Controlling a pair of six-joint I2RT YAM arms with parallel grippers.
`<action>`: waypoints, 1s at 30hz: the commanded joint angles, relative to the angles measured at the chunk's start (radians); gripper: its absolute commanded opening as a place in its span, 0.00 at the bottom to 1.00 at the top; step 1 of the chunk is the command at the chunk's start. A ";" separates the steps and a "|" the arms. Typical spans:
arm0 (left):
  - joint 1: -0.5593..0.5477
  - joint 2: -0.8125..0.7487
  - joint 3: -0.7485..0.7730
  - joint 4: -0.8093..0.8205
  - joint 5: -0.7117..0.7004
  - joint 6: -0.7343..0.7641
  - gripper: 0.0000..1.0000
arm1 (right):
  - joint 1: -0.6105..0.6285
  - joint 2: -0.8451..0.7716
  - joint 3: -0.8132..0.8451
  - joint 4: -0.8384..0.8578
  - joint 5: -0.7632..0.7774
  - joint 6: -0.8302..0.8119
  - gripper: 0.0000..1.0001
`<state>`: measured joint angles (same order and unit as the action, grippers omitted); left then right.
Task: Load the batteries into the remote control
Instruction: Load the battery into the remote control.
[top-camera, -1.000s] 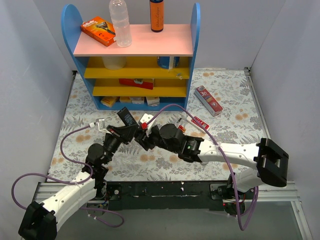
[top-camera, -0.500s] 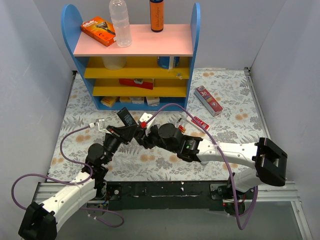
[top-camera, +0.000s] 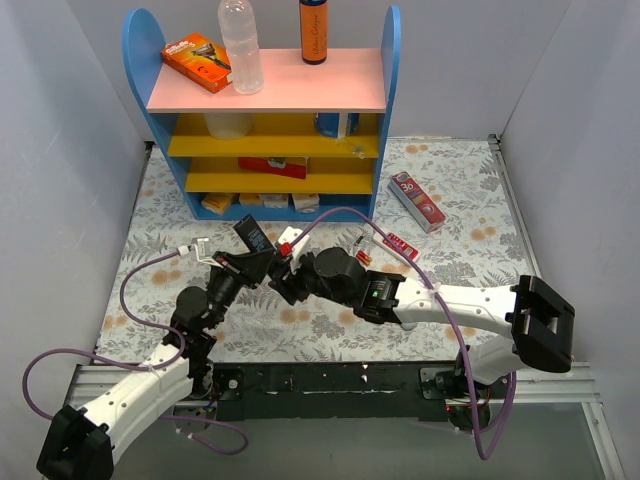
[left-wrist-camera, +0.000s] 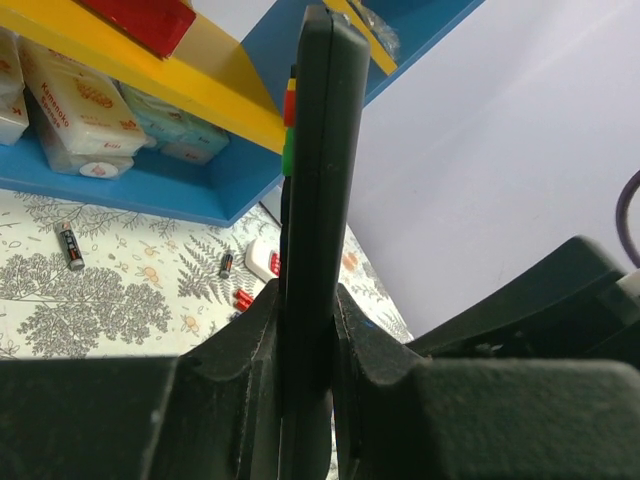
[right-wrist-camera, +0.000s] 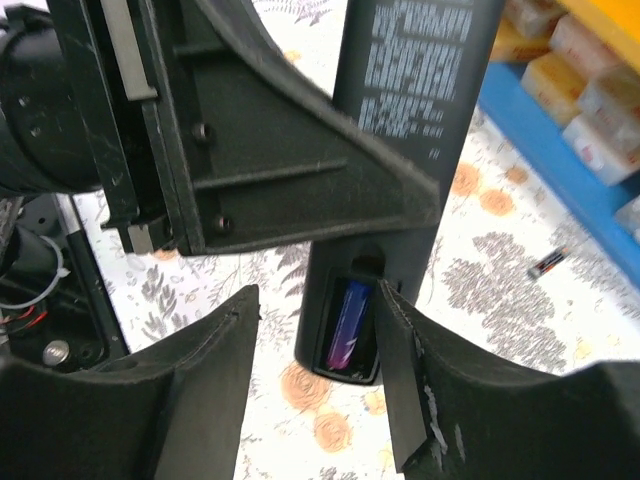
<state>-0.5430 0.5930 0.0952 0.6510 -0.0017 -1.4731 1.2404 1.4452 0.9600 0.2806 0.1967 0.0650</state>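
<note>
You have one remote; one battery in its bay; two dark loose batteries, lower left, left wrist view; two bottles top centre overhead.

A bench covered in a pale cloth printed with grey ferns and orange blossoms fills the enclosure. A plain grey-lavender left wall, back wall and right wall close it in. At the back stands a blue shelf unit with rounded side panels, a pink top board and two yellow shelves. A black frame runs along the near edge. The light is soft and even.
</note>
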 joint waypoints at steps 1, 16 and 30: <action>-0.008 -0.027 0.069 0.023 -0.032 -0.036 0.00 | 0.007 -0.020 0.052 -0.104 0.024 0.061 0.58; -0.009 -0.038 0.080 -0.007 -0.017 -0.058 0.00 | 0.004 0.041 0.138 -0.190 0.127 0.110 0.59; -0.009 -0.006 0.078 0.042 0.039 -0.073 0.00 | 0.005 0.086 0.192 -0.178 0.073 0.055 0.36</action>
<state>-0.5442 0.5907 0.1299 0.6071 -0.0380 -1.5139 1.2495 1.5078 1.0985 0.0742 0.2855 0.1402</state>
